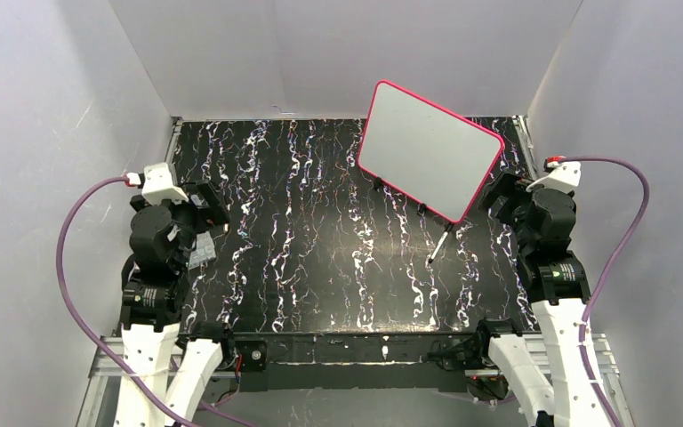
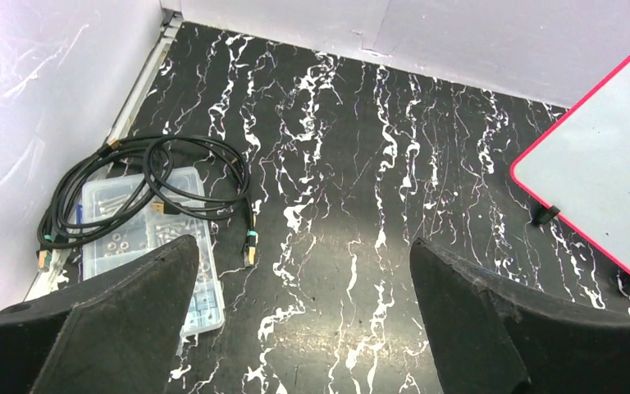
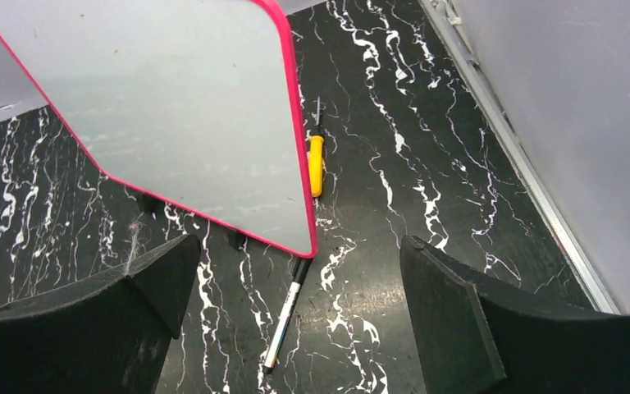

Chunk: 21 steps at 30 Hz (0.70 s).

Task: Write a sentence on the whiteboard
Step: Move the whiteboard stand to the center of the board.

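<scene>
The left gripper (image 2: 303, 250) and right gripper (image 3: 299, 246) stand wide open, empty. We judge the whiteboard (image 1: 429, 149) light and easy to tip; we would grasp the thin marker (image 3: 285, 312) mid-barrel.

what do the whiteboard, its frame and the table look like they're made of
Whiteboard: smooth light grey panel with a faint sheen, likely coated board or plastic.
Frame: uniform pink-red, rounded, probably moulded plastic.
Table: black with white veins like marble, slightly glossy; real stone or printed sheet, cannot tell.
</scene>
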Each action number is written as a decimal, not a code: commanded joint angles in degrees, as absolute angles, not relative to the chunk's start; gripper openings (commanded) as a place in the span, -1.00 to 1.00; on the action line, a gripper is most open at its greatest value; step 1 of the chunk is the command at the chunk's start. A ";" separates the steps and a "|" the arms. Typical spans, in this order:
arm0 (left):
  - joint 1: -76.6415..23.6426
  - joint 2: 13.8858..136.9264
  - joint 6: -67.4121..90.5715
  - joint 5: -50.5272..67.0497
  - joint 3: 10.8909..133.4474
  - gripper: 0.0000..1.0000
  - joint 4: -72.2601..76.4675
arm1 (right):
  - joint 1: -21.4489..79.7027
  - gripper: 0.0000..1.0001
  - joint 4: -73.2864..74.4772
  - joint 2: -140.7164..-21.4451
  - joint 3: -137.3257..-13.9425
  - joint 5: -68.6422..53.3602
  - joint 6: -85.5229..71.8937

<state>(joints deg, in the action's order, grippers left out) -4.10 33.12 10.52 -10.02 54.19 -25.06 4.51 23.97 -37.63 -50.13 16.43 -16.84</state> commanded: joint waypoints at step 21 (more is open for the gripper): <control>-4.14 43.95 12.49 2.52 57.14 0.99 -23.20 | 33.83 0.81 18.09 -52.57 -49.30 23.55 -25.12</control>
